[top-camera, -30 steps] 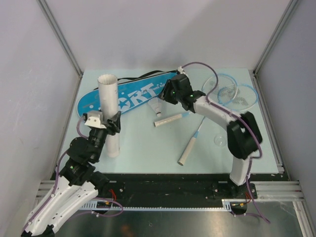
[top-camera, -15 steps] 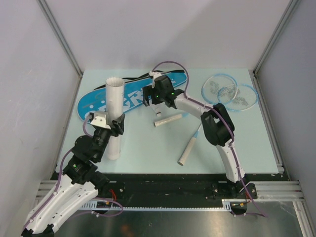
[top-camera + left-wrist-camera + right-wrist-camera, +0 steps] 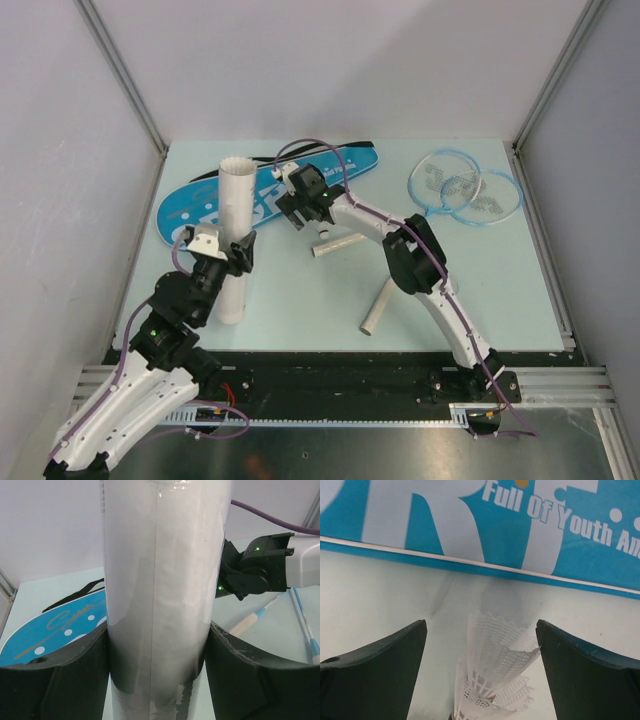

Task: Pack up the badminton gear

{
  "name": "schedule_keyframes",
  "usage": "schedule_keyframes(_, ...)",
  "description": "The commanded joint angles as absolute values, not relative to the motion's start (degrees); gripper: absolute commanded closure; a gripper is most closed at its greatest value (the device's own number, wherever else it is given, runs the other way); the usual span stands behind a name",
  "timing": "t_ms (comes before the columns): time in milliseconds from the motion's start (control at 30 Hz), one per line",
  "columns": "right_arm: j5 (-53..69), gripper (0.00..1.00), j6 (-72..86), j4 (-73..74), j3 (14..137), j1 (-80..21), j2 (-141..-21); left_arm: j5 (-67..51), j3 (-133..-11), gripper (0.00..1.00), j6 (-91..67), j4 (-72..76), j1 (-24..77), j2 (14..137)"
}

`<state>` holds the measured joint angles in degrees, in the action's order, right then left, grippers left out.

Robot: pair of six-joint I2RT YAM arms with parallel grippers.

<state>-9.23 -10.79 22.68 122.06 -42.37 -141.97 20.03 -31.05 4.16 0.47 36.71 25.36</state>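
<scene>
My left gripper (image 3: 230, 258) is shut on the long white tube (image 3: 233, 235), which it holds upright at the table's left; in the left wrist view the tube (image 3: 165, 555) fills the gap between both fingers. My right gripper (image 3: 304, 210) hovers at the near edge of the blue cover (image 3: 195, 208) and stands open. In the right wrist view, white nested shuttlecocks (image 3: 495, 680) lie between its fingertips (image 3: 481, 625), touching neither finger. Two blue-framed rackets (image 3: 465, 188) lie at the back right, their white handles (image 3: 377, 306) pointing toward the middle.
The cover's black strap (image 3: 262, 158) trails along the back edge. The second racket handle (image 3: 340, 244) lies just right of the right gripper. Grey walls and metal posts close in the table on three sides.
The right arm has swung left along the cover's edge and opened its jaws around the shuttlecocks. The left arm still holds the tube, shifted slightly right.
</scene>
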Motion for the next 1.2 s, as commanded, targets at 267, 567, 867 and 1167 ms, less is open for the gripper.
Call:
schedule_keyframes(267,-11.7,0.11,-10.4,23.6,125.0,-40.3,-142.2,18.6,-31.8,0.63,2.9,4.0,36.7,25.8)
schedule_keyframes(567,-5.6,0.08,-1.5,24.8,126.6,-36.2,-142.6,18.1,-31.8,0.63,2.7,4.0,36.7,26.1)
schedule_keyframes(867,3.5,0.34,4.9,24.8,128.2,-34.8,-142.6,17.7,-31.8,0.63,2.5,4.0,36.7,26.1)
schedule_keyframes(1167,4.6,0.40,3.1,25.7,128.3,-34.5,-139.7,16.9,-31.7,0.63,2.5,4.0,36.7,26.1)
